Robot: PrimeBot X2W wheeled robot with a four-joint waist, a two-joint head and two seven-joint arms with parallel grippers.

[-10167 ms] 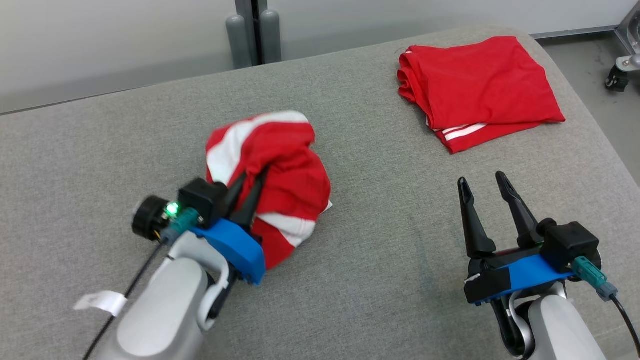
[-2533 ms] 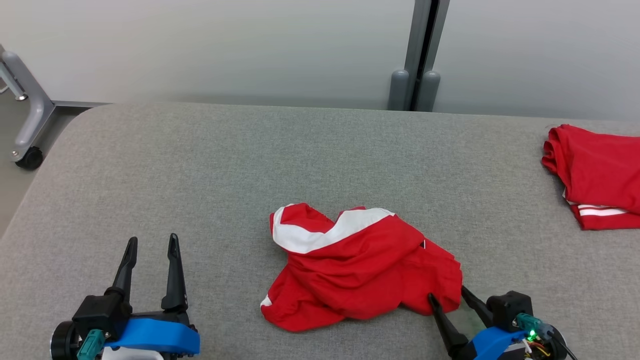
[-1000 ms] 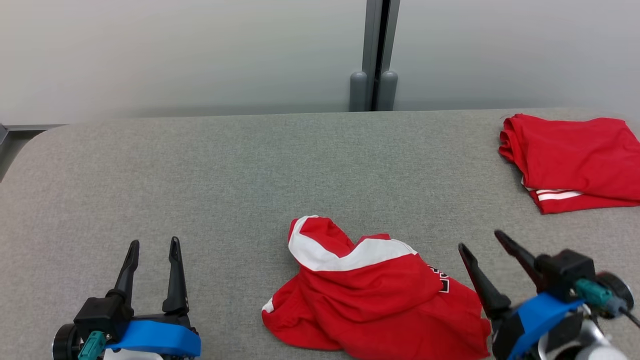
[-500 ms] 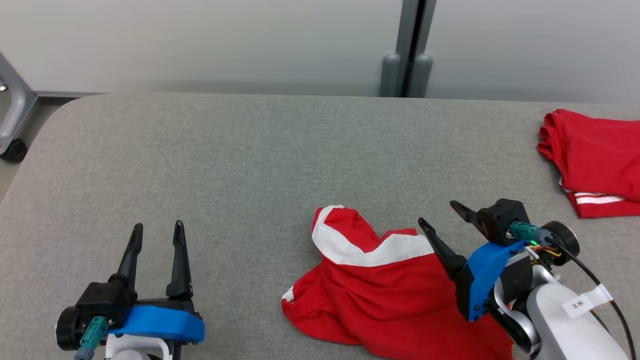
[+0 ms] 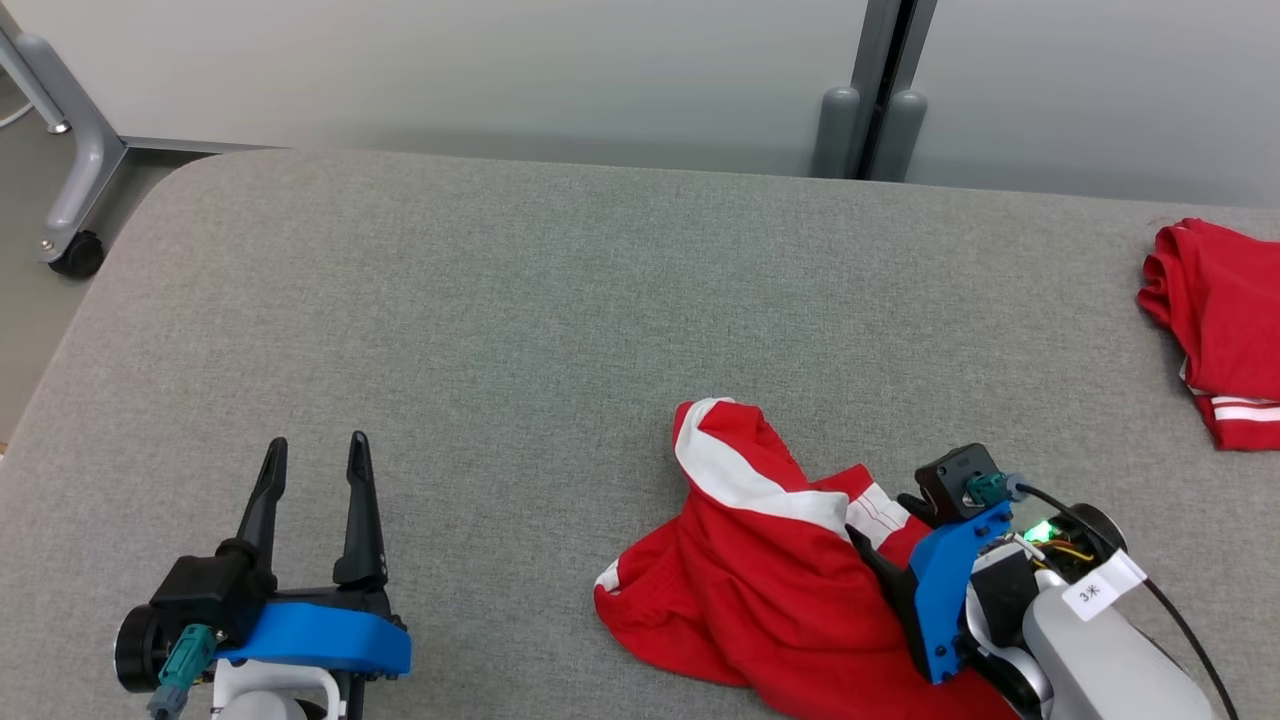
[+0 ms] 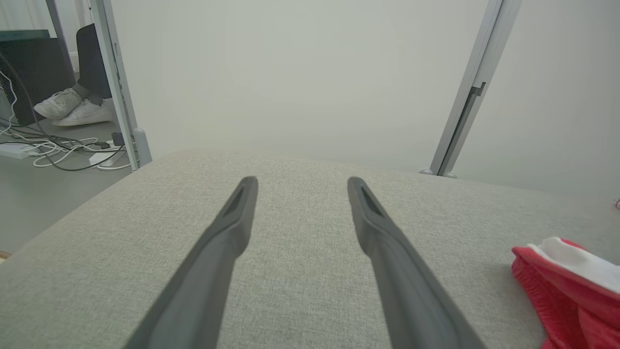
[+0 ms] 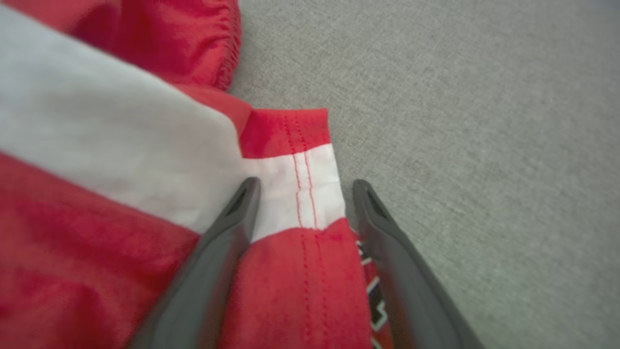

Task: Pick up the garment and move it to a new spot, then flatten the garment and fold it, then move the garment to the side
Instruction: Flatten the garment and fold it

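Garments: you see two, crumpled garment [image 5: 760, 580] near, folded garment [image 5: 1220, 330] far right | right claw [image 7: 300, 184] open astride crumpled hem | left claw [image 5: 316, 442] open, empty

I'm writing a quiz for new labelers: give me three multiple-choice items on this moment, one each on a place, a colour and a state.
1. Where on the table does the folded garment lie?
A. At the robot's far right
B. In the middle
C. At the near left corner

2. What colours is the crumpled garment?
A. Blue and grey
B. Red and white
C. All black

3. How does the right end effector stand?
A. Shut above bare table
B. Lifting the folded garment
C. Open, astride the crumpled garment's white-banded hem

1 A: it sits at the head view's right edge.
2 B: red cloth with white bands.
3 C: the right wrist view shows the hem between parted jaws.
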